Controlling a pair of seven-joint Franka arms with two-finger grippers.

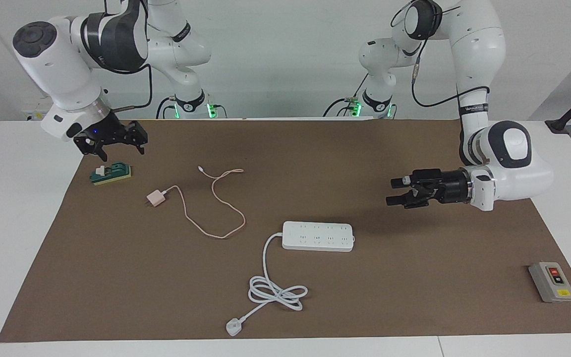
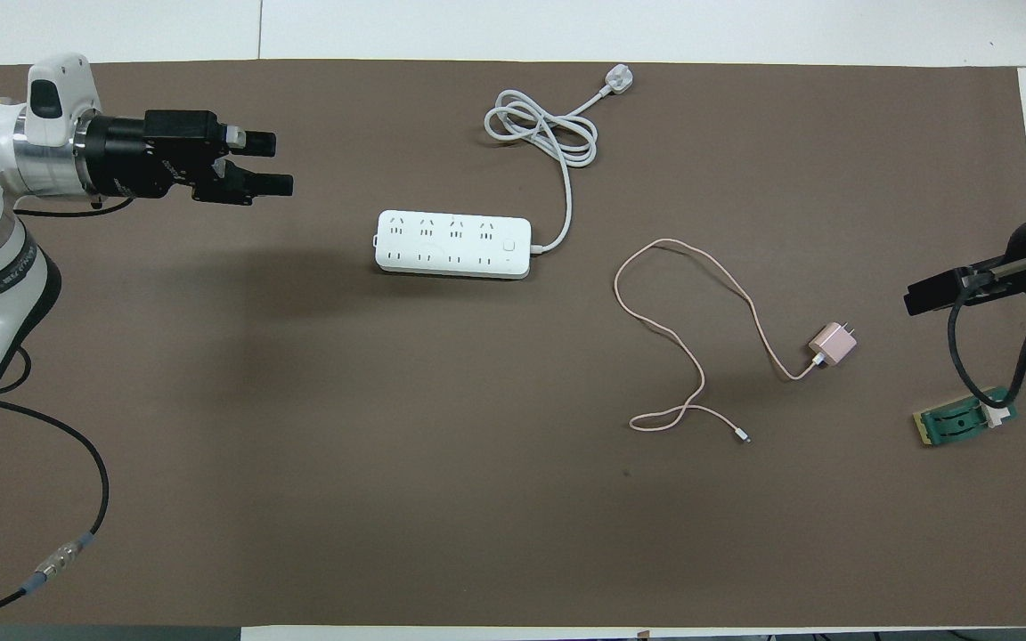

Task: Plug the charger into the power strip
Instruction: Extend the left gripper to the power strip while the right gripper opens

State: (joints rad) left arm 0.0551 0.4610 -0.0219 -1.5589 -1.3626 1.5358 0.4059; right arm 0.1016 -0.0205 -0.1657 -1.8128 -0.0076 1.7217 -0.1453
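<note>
Both grippers, left gripper (image 1: 397,193) and right gripper (image 1: 112,144), hang spread and unloaded; charger (image 1: 155,198) and power strip (image 1: 318,236) lie apart.

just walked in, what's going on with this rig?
Nothing is held yet. The pink charger lies unplugged on the brown mat, toward the right arm's end; the white power strip sits mid-table. The right gripper hangs open near the green switch block; the left gripper hangs open over bare mat.

Matt brown paper-like table mat (image 1: 117,277), smooth glossy white plastic oblong power strip (image 1: 317,236), pale-pink satin plastic cube charger (image 1: 155,198) with metal prongs
</note>
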